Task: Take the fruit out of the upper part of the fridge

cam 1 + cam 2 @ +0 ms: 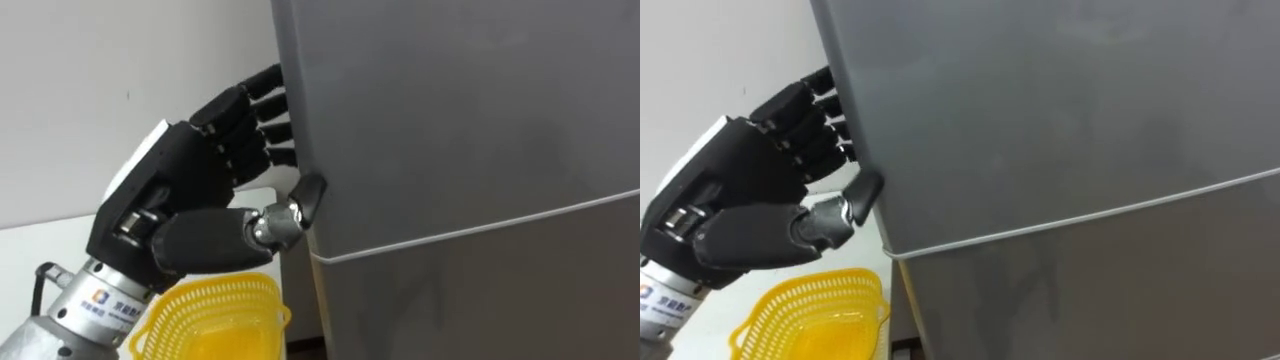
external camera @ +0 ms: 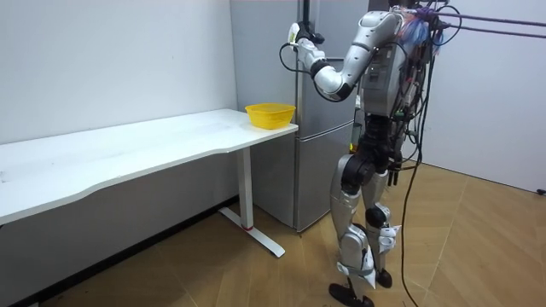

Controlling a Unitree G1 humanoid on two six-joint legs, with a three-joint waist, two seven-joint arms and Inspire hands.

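Fingers (image 1: 255, 125) of the left hand (image 1: 190, 190) lie close together and bent, reaching round the left edge of the fridge's upper door (image 1: 460, 120), where their tips are hidden behind it. The thumb (image 1: 305, 200) rests its tip on the front of that door, just above its lower left corner, so the door's edge sits between thumb and fingers. A thin pale seam runs across the grey front and parts the upper door from the lower door (image 1: 500, 300); the two fronts look flush, with no gap open at the edge the hand holds, and whatever is stored inside is hidden behind the door. Below the hand, near and to the left, a yellow basket (image 1: 215, 320) with a slotted wall and wavy rim stands on the right end of a long white table (image 2: 128, 153), just beside the fridge (image 2: 316, 170). In the room view the robot stands upright on the wooden floor (image 2: 213, 273), close in front of the fridge, its left arm raised and bent to reach the top door at about head height. Behind the table and the hand is a plain white wall (image 1: 100, 80), and the fridge stands against it at the far right end of the table.
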